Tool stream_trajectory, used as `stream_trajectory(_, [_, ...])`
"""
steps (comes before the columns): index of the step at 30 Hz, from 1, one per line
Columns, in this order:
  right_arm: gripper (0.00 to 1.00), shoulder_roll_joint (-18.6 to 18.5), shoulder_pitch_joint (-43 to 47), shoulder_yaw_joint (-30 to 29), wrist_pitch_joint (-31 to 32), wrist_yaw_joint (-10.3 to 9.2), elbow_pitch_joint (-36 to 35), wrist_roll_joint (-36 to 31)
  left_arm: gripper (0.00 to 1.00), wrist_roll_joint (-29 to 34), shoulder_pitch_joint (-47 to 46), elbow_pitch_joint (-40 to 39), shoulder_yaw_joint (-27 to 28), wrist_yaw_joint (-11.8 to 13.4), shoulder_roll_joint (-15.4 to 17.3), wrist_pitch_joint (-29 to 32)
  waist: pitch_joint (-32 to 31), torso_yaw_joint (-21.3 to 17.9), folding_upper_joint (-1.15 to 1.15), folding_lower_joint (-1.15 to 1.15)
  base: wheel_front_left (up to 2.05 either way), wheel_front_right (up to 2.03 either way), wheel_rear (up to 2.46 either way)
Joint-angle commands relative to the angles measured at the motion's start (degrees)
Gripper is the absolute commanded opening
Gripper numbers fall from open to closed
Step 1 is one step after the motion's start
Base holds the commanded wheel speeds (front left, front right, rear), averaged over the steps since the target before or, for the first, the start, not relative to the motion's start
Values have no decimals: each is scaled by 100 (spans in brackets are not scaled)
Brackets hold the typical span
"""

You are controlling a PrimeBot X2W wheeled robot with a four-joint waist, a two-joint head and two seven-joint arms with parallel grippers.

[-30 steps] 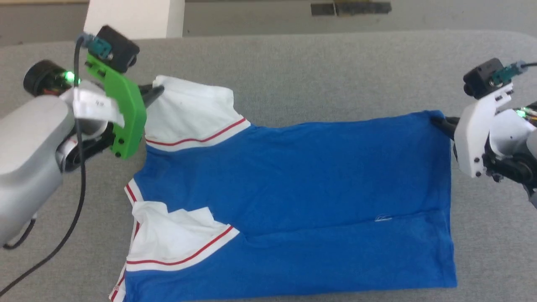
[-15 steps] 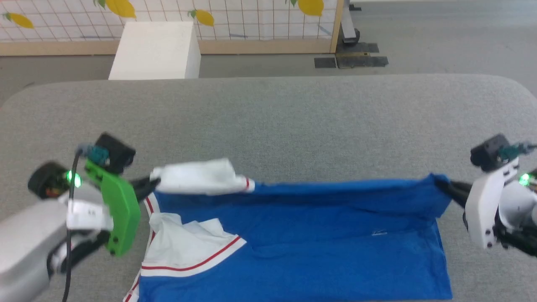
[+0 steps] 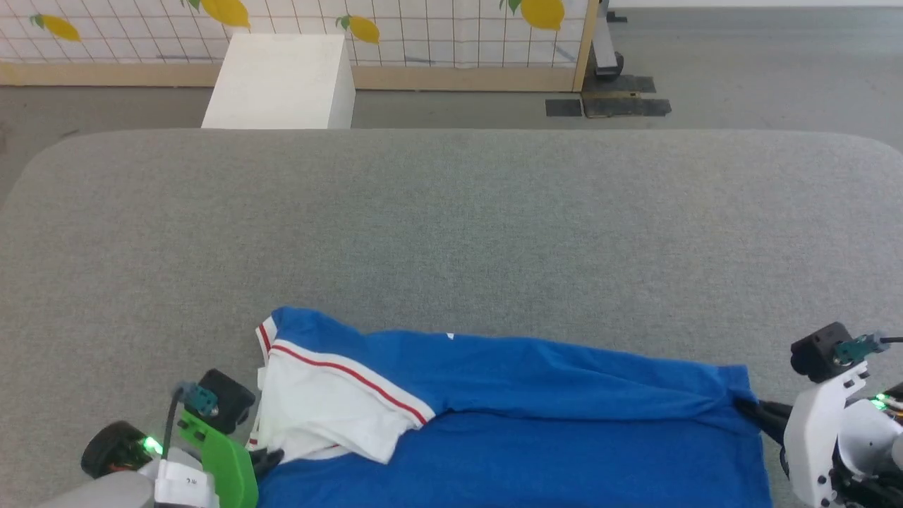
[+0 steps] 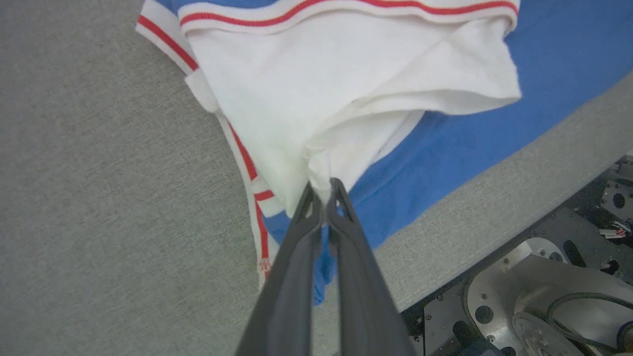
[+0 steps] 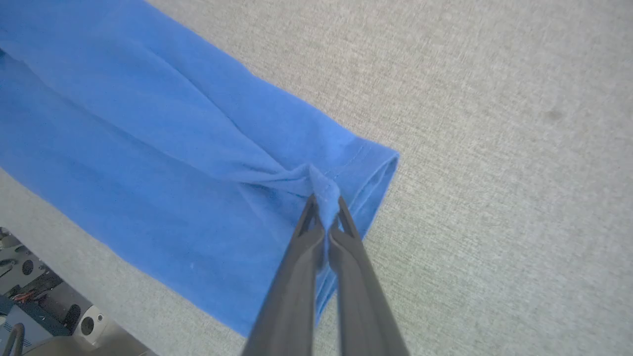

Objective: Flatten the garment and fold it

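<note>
Closest to me, along the near edge of the grey table [image 3: 451,226], both of my grippers are pinched onto cloth. My left gripper [image 4: 324,190] sits toward the table's near left. Its two dark fingers are pressed together on a bunched tuck of the white sleeve [image 3: 331,413], with no gap between the tips apart from the fabric. My right gripper [image 5: 325,202] is toward the table's near right, closed just as tightly on a small peak of blue cloth at the hem corner [image 5: 366,163].

Between them lies the garment [image 3: 536,437], doubled over on itself. Its long axis runs left to right, parallel to the table's near edge. The sleeve and shoulder end points to my left and the hem end to my right. The upper blue layer lies slack in long creases over the lower one, and its rounded fold edge faces the table's far side. The red-striped cuff [image 3: 353,377] slants across the left end. The garment covers only the near strip of the table.

Past the fold edge, bare grey table surface stretches to the rounded far edge. Behind the table's far left stands a white box [image 3: 282,81] on the floor [image 3: 762,63]. Farther off is a gridded screen printed with yellow lemons [image 3: 423,32].
</note>
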Motion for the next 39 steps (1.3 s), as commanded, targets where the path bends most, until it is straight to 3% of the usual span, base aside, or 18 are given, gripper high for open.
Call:
stream_trajectory(1, [0, 87, 93, -42, 32, -9, 68, -92, 0, -34, 107, 119, 3, 9, -64, -46, 70, -10, 0, 0, 0, 0, 0])
stream_trajectory(4, [0, 228, 145, -100, 46, -9, 154, -147, 1, -62, 171, 316, 13, -23, -188, -109, 87, 0, 0, 0, 0, 0, 0])
stream_trajectory(5, [32, 277, 155, -137, 60, -9, 165, -145, 100, -119, 199, 373, 43, -26, -232, -170, 63, 2, 0, 0, 0, 0, 0])
stream_trajectory(6, [81, 293, 152, -172, 53, -9, 153, -167, 100, -148, 214, 407, 84, -20, -262, -260, 30, 3, 0, 0, 0, 0, 0])
stream_trajectory(7, [100, 293, 146, -228, 36, -9, 119, -198, 100, -128, 217, 441, 129, -13, -281, -394, -10, 4, 0, 0, 0, 0, 0])
stream_trajectory(10, [100, 196, 139, -395, -28, -9, -84, -219, 100, 52, 200, 477, 254, 136, -305, -809, -135, 21, 0, 0, 0, 0, 0])
stream_trajectory(15, [100, -225, 108, -1000, 44, -9, -818, -254, 100, 456, 302, 573, 802, 1004, -460, -2276, -310, 33, 0, 0, 0, 0, 0])
stream_trajectory(17, [100, -340, 112, -1209, 190, -9, -1024, -242, 100, 611, 356, 601, 1038, 1332, -572, -2536, -318, 34, 0, 0, 0, 0, 0])
stream_trajectory(20, [100, -468, 171, -1381, 619, -9, -1186, -181, 100, 985, 468, 582, 1522, 1784, -759, -2639, -293, 49, 0, 0, 0, 0, 0])
stream_trajectory(25, [100, -659, 204, -1408, 1709, -9, -1290, 87, 100, 2227, 1074, 187, 3003, 2469, -1298, -2647, -153, 85, 0, 0, 0, 0, 0])
stream_trajectory(27, [100, -714, 174, -1404, 2059, -9, -1261, 107, 100, 2746, 1440, 38, 3588, 2606, -1558, -2648, -95, 117, 0, 0, 0, 0, 0])
stream_trajectory(29, [100, -707, 167, -1382, 2391, -9, -1221, 200, 100, 3188, 1783, -77, 4151, 2675, -1858, -2648, -36, 155, 0, 0, 0, 0, 0])
stream_trajectory(32, [100, -644, 174, -1312, 2725, -9, -1141, 237, 100, 3752, 2201, -220, 4830, 2569, -2288, -2648, 36, 223, 0, 0, 0, 0, 0])
stream_trajectory(34, [100, -550, 204, -1252, 2862, -9, -1085, 257, 100, 4086, 2415, -360, 5240, 2392, -2591, -2649, 79, 278, 0, 0, 0, 0, 0])
stream_trajectory(39, [100, -263, 282, -1183, 2995, -9, -853, 252, 100, 4540, 2835, -753, 6133, 1551, -3372, -2649, 215, 404, 0, 0, 0, 0, 0])
